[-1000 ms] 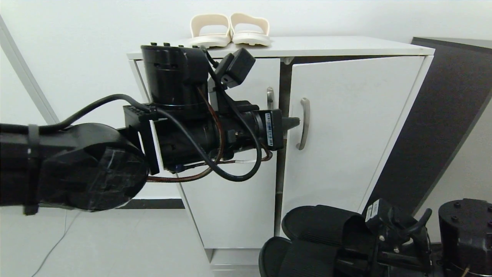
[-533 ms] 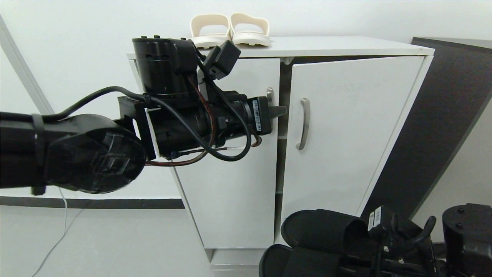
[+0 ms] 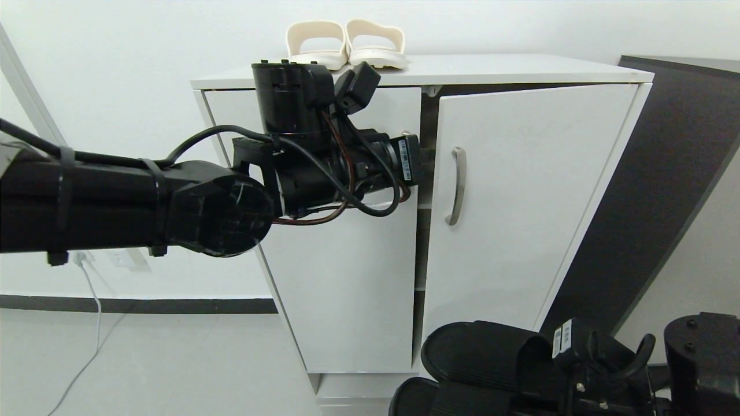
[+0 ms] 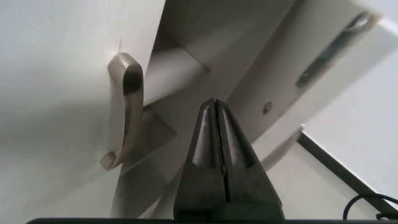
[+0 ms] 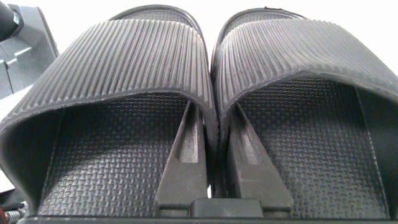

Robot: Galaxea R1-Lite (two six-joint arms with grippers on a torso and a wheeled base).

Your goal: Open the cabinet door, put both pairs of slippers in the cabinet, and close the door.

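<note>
A white two-door cabinet stands ahead, its right door ajar with a dark gap between the doors. My left gripper is shut with nothing in it, tips at that gap, left of the right door's handle. In the left wrist view the shut fingertips point into the opening beside a door handle. A pair of cream slippers sits on the cabinet top. Low at the right, my right gripper is shut on the black slippers, clamping their inner edges together.
A white wall stands behind and left of the cabinet, with a cable hanging down to the floor. Another cabinet with a dark side stands along the cabinet's right side. Open floor lies left of the cabinet.
My left gripper shifted a little at the gap between the doors. The black slippers in my right gripper sank slightly.
</note>
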